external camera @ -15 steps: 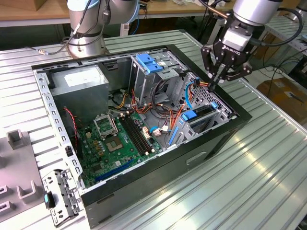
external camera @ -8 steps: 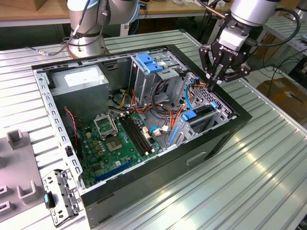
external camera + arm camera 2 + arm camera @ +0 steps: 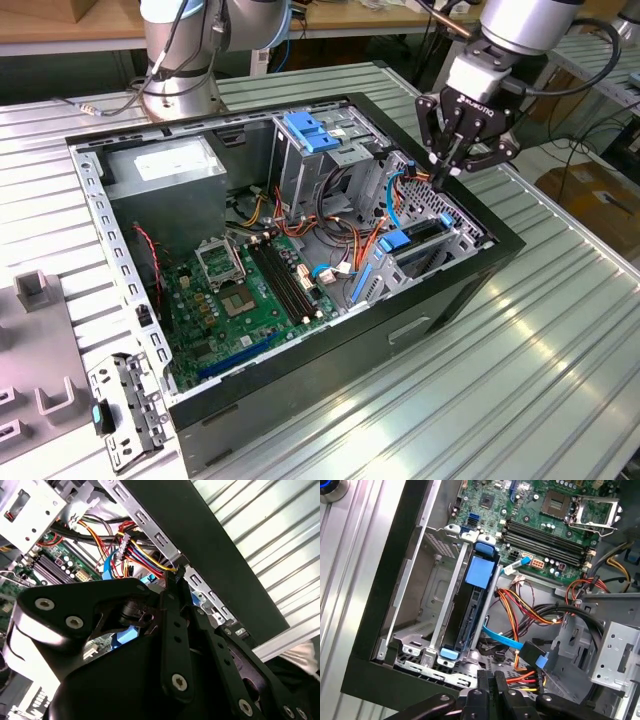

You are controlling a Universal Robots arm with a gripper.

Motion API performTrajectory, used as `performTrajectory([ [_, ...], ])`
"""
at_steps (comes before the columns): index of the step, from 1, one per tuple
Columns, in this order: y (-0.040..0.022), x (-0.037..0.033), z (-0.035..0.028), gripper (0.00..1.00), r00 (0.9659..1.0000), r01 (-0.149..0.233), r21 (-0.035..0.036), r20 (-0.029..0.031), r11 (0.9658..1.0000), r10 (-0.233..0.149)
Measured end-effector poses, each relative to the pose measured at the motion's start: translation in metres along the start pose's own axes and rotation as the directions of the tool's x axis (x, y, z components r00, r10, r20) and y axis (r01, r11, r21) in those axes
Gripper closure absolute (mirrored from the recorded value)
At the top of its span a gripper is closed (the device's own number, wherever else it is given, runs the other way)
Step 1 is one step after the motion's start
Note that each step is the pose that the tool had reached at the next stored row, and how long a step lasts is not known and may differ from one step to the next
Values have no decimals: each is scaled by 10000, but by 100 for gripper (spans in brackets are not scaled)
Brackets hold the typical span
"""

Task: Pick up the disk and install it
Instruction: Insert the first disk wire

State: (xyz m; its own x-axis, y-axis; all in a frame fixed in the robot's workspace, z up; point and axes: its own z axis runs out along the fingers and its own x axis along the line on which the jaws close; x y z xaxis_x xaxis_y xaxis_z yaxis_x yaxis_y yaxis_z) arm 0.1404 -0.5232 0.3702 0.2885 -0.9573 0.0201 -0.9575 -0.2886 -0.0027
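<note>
The disk [image 3: 471, 615] stands on edge in the drive bay at the corner of the open computer case [image 3: 470, 280]. Its bright blue carrier rail [image 3: 481, 572] runs over its upper edge, with a blue tab [image 3: 449, 653] at the end near the case wall. In the exterior view the disk [image 3: 404, 243] shows as a blue strip in the bay on the exterior view's right. My gripper [image 3: 441, 181] hangs above the case just past that bay, fingers nearly shut and closed on something thin. In both wrist views the gripper [image 3: 492, 679] [image 3: 175, 580] is apart from the disk.
A green motherboard [image 3: 250, 290] covers the case floor. A grey box with a white label [image 3: 165, 168] sits at the back. Another drive cage with a blue latch [image 3: 311, 131] stands mid-case. Loose coloured cables and a blue ribbon cable [image 3: 505, 641] lie beside the bay. A metal bracket [image 3: 125, 410] rests on the table.
</note>
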Motion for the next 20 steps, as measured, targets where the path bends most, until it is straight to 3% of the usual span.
performTrajectory([
  [6, 59, -12, 3, 83, 9996, -268, -4, 2, 9996, 268],
  [12, 61, -12, 15, 83, 9967, -813, -16, -3, 9967, 813],
  [20, 104, -12, 45, 83, 9951, -984, -20, -2, 9951, 984],
])
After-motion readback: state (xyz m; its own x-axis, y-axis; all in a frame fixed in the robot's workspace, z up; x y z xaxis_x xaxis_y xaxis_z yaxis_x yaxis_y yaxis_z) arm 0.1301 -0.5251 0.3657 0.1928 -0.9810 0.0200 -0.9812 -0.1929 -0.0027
